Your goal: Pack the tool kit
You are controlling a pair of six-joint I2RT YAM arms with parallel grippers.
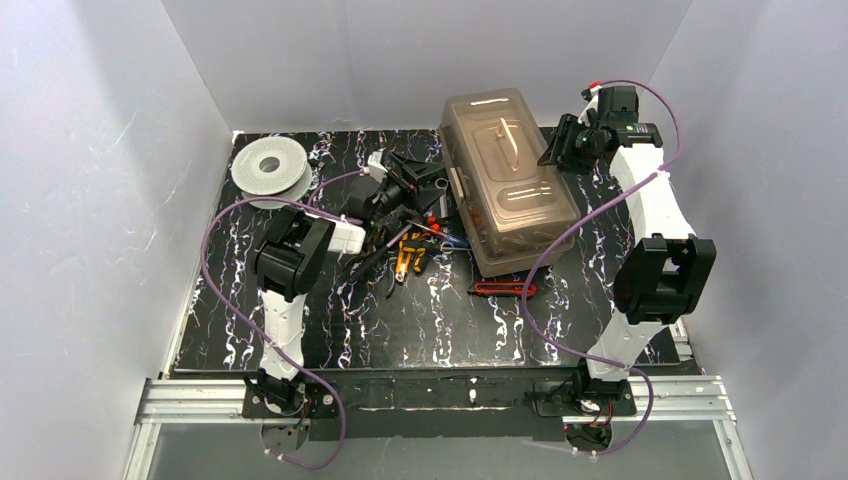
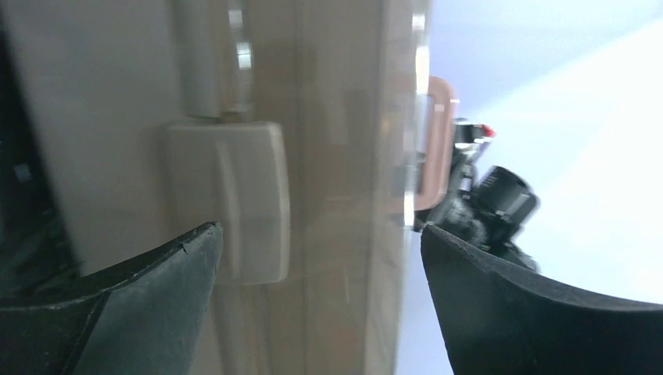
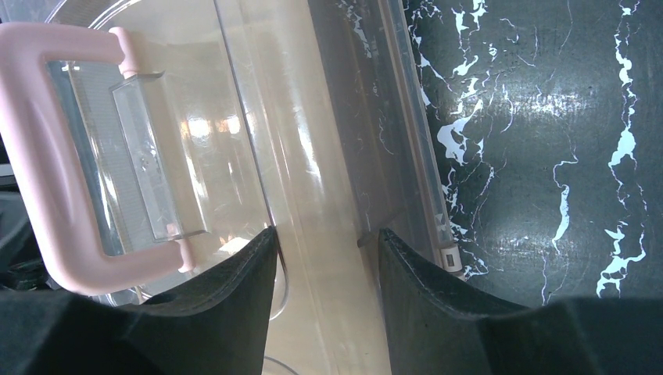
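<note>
Overhead, the tool kit [image 1: 510, 190] sits closed toward the back right of the bench [image 1: 330, 330], with yellow-handled pliers [image 1: 410, 252] and a red-handled tool [image 1: 503, 289] loose on the marble in front of it, so the packing looks unfinished. A grey-white spool [image 1: 270, 170] lies apart at the back left. The left hand [image 1: 415, 185] reaches in against the box's left side and the right hand [image 1: 565, 145] meets its far right edge, probably to steady it while the other side is worked. Next, from the left wrist, the two fingers [image 2: 141, 312] stand wide apart, empty, with a cream latch [image 2: 234, 199] on the box wall between them; they seem lined up on it rather than pressing it. Lastly, from the right wrist, the hand is about half closed across the long edge of the smoky lid [image 3: 227, 117], beside the pale handle [image 3: 47, 156], both pads appearing to bear on that edge.
</note>
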